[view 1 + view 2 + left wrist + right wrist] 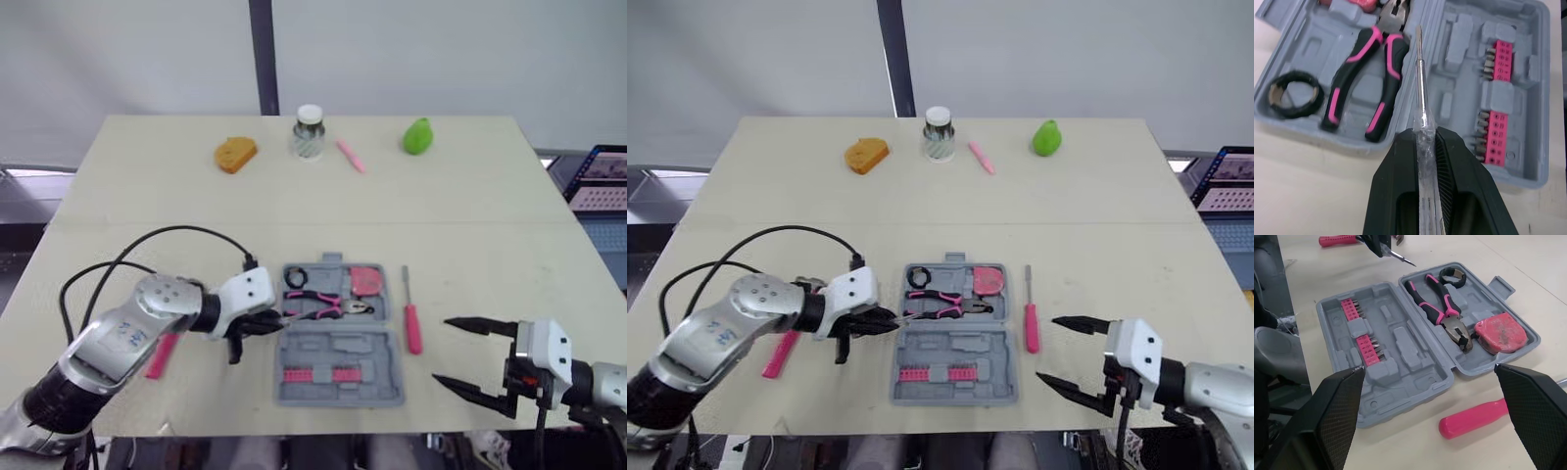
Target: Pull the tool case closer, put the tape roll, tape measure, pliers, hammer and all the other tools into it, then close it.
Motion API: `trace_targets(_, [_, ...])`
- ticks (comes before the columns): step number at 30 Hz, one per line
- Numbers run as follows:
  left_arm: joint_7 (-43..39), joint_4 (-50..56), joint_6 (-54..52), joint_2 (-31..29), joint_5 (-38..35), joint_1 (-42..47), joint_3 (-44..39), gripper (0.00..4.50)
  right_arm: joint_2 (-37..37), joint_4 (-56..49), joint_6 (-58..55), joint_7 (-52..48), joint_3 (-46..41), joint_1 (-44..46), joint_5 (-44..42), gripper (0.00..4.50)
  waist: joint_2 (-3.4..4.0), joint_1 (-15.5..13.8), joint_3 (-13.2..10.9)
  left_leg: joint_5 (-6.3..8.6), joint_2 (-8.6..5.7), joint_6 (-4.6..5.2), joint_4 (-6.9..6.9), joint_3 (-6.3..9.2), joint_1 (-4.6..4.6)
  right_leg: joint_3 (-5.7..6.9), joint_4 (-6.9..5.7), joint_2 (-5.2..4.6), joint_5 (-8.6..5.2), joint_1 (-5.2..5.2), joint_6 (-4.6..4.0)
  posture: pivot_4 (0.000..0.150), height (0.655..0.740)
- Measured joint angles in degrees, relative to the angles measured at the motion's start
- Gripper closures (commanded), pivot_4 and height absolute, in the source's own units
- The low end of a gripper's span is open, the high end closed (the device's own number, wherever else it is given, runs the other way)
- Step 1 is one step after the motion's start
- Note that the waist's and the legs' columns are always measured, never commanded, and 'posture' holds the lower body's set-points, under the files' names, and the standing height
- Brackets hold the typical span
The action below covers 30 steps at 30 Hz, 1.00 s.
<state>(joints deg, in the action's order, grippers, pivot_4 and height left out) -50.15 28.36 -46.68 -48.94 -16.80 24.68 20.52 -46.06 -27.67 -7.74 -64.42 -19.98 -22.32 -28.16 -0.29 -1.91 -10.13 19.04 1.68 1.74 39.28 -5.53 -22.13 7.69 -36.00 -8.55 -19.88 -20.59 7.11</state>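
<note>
Now, open tool case logged near front bench edge, with pliers, tape roll, tape measure in far half; left tool clamped on slim screwdriver, tip at case's left rim; right tool spread apart, right of pink screwdriver lying just beside case's right rim.

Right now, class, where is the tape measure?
In the left eye view, the tape measure sits in the far right corner of the tool case, just beyond the pliers.
</note>
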Motion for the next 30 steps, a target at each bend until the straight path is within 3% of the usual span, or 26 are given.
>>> trace_targets(9, [-2.47,-1.94,-0.76,3.78,3.80,6.76,7.32,4.49,-0.03,-0.09,-0.04,0.14,-0.39,-2.11,0.02,0.00,0.00,-0.14,0.00,-0.02,0.00,0.02,0.02,-0.01,0.00,0.04,-0.02,0.02,0.00,0.01,0.01,0.150,0.6950])
trace_targets(30, [-3.78,-11.26,1.30,12.94,14.46,11.50,17.45,4.49,-0.02,-1.53,-0.02,1.25,-2.15,-5.21,0.04,0.00,-0.01,-1.10,-0.01,0.00,0.01,0.06,0.31,0.04,-0.09,0.07,-0.12,0.04,0.02,0.02,0.04,0.150,0.6950])
